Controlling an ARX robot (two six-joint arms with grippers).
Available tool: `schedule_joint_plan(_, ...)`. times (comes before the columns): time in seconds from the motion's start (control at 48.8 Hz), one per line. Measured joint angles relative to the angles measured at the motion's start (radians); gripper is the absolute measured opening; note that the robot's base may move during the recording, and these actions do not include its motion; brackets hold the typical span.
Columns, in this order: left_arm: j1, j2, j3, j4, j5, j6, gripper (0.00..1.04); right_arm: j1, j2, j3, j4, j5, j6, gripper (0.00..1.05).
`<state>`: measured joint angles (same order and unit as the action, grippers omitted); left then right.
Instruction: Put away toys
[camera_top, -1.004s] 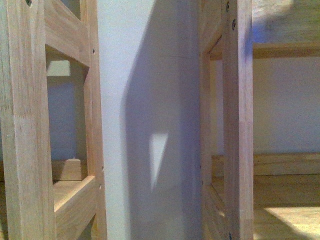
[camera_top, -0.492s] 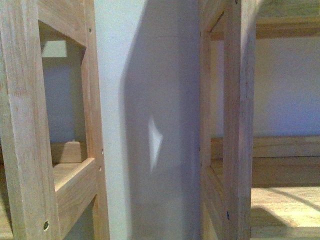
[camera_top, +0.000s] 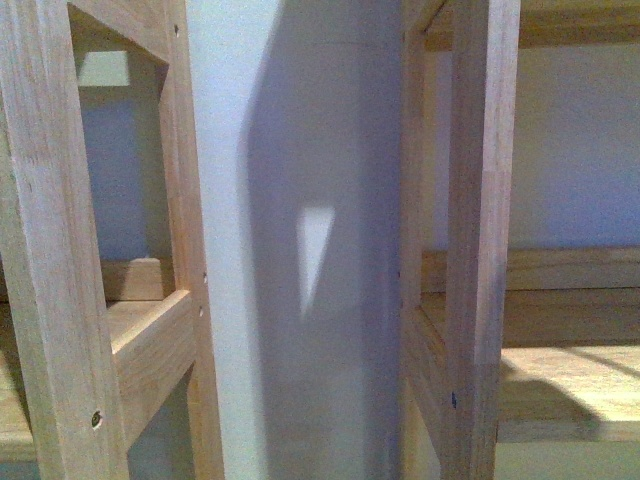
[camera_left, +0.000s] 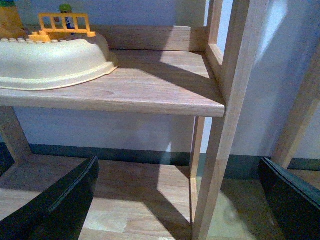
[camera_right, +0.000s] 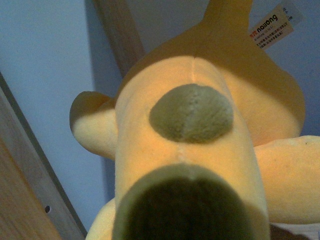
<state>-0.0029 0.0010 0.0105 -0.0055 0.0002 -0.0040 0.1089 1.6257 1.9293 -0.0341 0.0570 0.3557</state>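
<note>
The orange-yellow plush animal (camera_right: 200, 165) fills the right wrist view, held close before the camera. It has grey-green patches and a white label (camera_right: 272, 25) on its far end. My right gripper is shut on it, and the plush hides the fingers. In the left wrist view my left gripper (camera_left: 177, 205) is open with nothing between its black fingers (camera_left: 55, 202). It hangs low beside a wooden shelf post (camera_left: 222, 125). Neither gripper shows in the front view.
A wooden shelf board (camera_left: 150, 90) carries a cream basin (camera_left: 55, 62) with an orange toy fence (camera_left: 65, 25). Below lies a lower board (camera_left: 125, 200). Ahead, two shelf frames (camera_top: 60, 250) (camera_top: 475, 230) flank a white wall strip (camera_top: 300, 200).
In the front view the shelf frames and boards have slid upward in the picture, and the right shelf's front edge now shows low down.
</note>
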Motion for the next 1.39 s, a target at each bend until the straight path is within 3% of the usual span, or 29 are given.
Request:
schedule_joint_plan(0.287, 0.0, 0.0, 0.0, 0.0, 0.0, 0.0, 0.99, -0.049, -0.029, -0.09, 0.036, -0.045, 0.026, 0.11)
schedule_joint_plan(0.594, 0.0, 0.0, 0.0, 0.0, 0.0, 0.0, 0.99, -0.112, 0.01, -0.022, -0.036, -0.179, 0.154, 0.11)
schedule_joint_plan(0.922, 0.0, 0.0, 0.0, 0.0, 0.0, 0.0, 0.99, -0.12, 0.015, -0.042, -0.003, -0.313, 0.251, 0.11)
schedule_joint_plan(1.066, 0.0, 0.0, 0.0, 0.0, 0.0, 0.0, 0.99, -0.105, 0.014, -0.055, 0.014, -0.283, 0.241, 0.11)
schedule_joint_plan(1.25, 0.0, 0.0, 0.0, 0.0, 0.0, 0.0, 0.99, -0.091, -0.004, -0.087, 0.048, -0.209, 0.186, 0.36)
schedule_joint_plan(1.394, 0.0, 0.0, 0.0, 0.0, 0.0, 0.0, 0.99, -0.09, -0.039, -0.138, 0.092, -0.18, 0.132, 0.64)
